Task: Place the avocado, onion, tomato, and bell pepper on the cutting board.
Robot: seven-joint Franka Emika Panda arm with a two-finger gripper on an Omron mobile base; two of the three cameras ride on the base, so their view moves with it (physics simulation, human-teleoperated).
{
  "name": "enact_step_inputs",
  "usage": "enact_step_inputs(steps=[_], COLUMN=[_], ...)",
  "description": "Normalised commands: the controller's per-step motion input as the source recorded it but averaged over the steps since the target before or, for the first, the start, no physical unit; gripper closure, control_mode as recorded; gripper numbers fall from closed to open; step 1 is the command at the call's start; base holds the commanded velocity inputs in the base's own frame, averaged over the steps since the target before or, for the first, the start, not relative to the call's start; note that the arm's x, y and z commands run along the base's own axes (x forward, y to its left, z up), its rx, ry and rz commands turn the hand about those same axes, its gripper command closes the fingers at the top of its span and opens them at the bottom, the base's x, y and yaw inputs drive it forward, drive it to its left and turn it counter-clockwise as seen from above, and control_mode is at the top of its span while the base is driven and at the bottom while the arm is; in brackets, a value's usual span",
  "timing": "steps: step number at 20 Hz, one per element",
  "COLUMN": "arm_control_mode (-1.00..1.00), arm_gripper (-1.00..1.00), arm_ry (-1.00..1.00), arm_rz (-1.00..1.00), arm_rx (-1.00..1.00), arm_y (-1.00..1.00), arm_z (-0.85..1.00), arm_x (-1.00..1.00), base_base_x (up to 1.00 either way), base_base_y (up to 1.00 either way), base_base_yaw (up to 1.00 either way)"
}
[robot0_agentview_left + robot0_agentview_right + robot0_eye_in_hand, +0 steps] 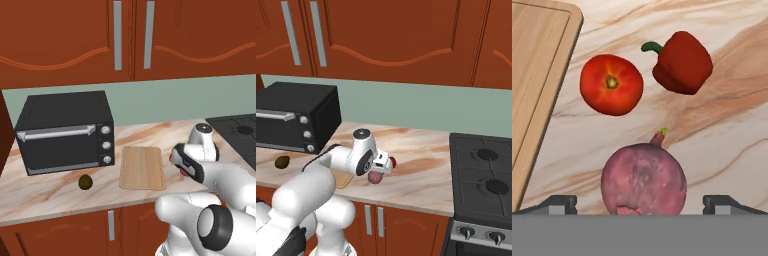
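Now, from the left base view, the cutting board [143,167] lies bare on the marbled counter [60,192], just right of the black toaster oven [66,132]. The avocado [85,182] sits left of the board, in front of the oven and apart from both. The white arm reaches over the counter to the right of the board.

Seen from the right base view, the onion [375,177] rests on the counter under the arm's hand, right of the board's visible corner [344,179]. A red vegetable [393,162] peeks out beyond the hand. The avocado lies far left of the board, before the oven.

Down the hand view, the gripper [640,204] stands spread wide, a fingertip on either side of the onion without touching it. Past the onion lie the tomato [611,84] and the bell pepper [683,63], side by side and apart, both off the board's edge.
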Motion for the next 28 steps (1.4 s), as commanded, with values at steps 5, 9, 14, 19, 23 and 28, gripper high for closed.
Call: enact_step_inputs(steps=[5,9,14,19,23,28], arm_control_mode=[-1.0,-1.0,-1.0,-1.0,-1.0,-1.0], arm_gripper=[-1.0,-1.0,-1.0,1.0,1.0,1.0], arm_ry=[0.0,0.0,0.02,0.15,0.13,0.04], arm_rz=[0.0,0.0,0.0,-0.03,-0.07,-0.06], arm_rx=[0.0,0.0,0.0,0.0,0.05,0.08], arm_y=[-0.08,-0.16,-0.07,0.0,-0.05,0.01], arm_z=[-0.15,-0.21,-0.35,-0.58,-0.4,0.01], arm_x=[0.29,0.22,0.07,0.0,-0.13,-0.25], base_base_x=[0.0,0.0,0.0,0.0,0.0,0.0], base_base_y=[0.0,0.0,0.0,0.0,0.0,0.0], base_base_yaw=[0.0,0.0,0.0,0.0,0.0,0.0])
